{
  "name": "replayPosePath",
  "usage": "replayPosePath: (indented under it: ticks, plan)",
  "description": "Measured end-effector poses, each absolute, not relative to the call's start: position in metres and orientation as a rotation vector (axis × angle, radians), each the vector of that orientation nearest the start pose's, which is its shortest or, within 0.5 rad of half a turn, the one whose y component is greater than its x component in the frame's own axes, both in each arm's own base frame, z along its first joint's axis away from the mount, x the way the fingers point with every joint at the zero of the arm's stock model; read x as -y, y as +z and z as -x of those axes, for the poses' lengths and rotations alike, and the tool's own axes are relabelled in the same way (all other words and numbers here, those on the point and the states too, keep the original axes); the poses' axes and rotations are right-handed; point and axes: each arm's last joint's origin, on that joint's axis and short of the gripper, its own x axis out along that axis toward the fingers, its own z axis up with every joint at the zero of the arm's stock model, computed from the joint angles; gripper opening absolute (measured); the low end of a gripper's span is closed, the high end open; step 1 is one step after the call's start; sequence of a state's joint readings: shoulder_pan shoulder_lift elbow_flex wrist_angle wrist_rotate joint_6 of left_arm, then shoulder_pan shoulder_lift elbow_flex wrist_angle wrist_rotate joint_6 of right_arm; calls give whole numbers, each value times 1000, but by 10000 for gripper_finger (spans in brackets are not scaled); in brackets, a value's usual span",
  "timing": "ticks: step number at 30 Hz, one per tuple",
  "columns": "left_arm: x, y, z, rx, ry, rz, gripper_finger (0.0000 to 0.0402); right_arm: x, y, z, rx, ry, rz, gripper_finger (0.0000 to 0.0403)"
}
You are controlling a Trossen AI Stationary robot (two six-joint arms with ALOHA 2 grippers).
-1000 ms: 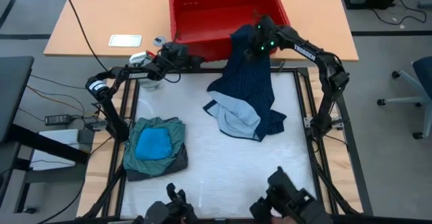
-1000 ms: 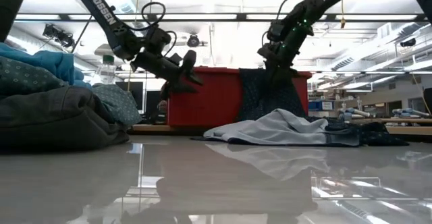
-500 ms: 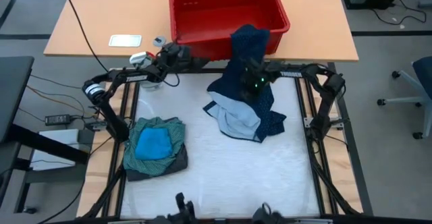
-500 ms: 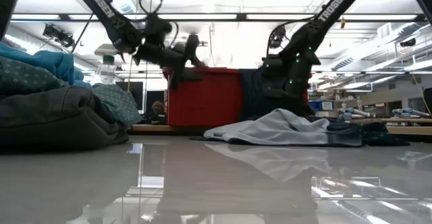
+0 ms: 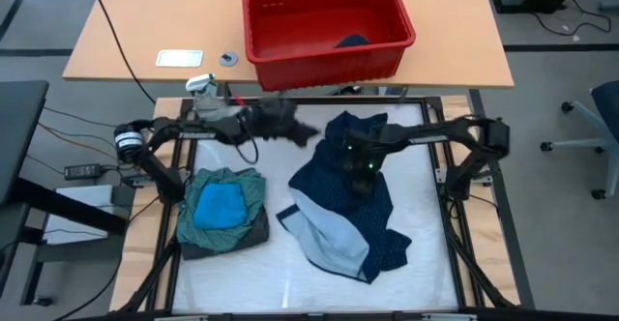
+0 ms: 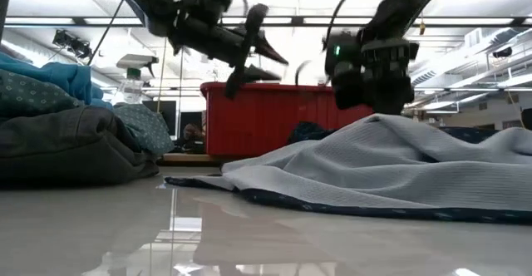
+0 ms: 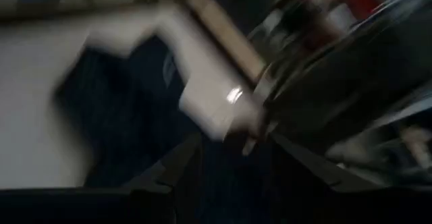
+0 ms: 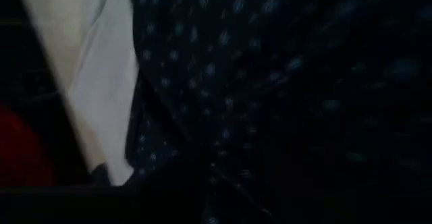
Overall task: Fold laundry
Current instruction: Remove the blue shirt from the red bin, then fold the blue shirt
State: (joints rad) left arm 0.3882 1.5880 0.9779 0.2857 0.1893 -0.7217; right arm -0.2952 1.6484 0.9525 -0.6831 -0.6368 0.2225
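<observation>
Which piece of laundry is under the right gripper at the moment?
The navy dotted piece, spread mid-table with its pale lining showing. The right gripper is on it; one other piece is in the red bin, and the rest lie stacked by the table's left edge.

Your workspace: a lab room with a wooden table and a white work surface

You have a light wooden table [image 5: 145,26] behind the white work surface [image 5: 319,282], standing on grey floor [image 5: 551,99]. A blue office chair [image 5: 598,118] sits at the right edge, a dark desk [image 5: 19,128] at the left. Across the room, long ceiling light strips [image 6: 274,20] glow beneath a white ceiling, with benches and equipment [image 6: 490,139] in the distance.
</observation>
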Motion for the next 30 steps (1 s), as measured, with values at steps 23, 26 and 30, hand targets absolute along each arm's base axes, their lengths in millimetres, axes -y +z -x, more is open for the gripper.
replayPosePath:
  ticks: [23, 26, 30]
  plan:
    - [-50, 139, -342, -904, 479, 817, 224, 24, 292, -269, -471, -318, -539, 157]
    - [-48, 129, -346, -925, 432, 786, 221, 0, 287, -279, -458, -328, -400, 155]
    - [-40, 123, -351, -940, 350, 723, 205, -29, 268, -280, -584, -332, -287, 150]
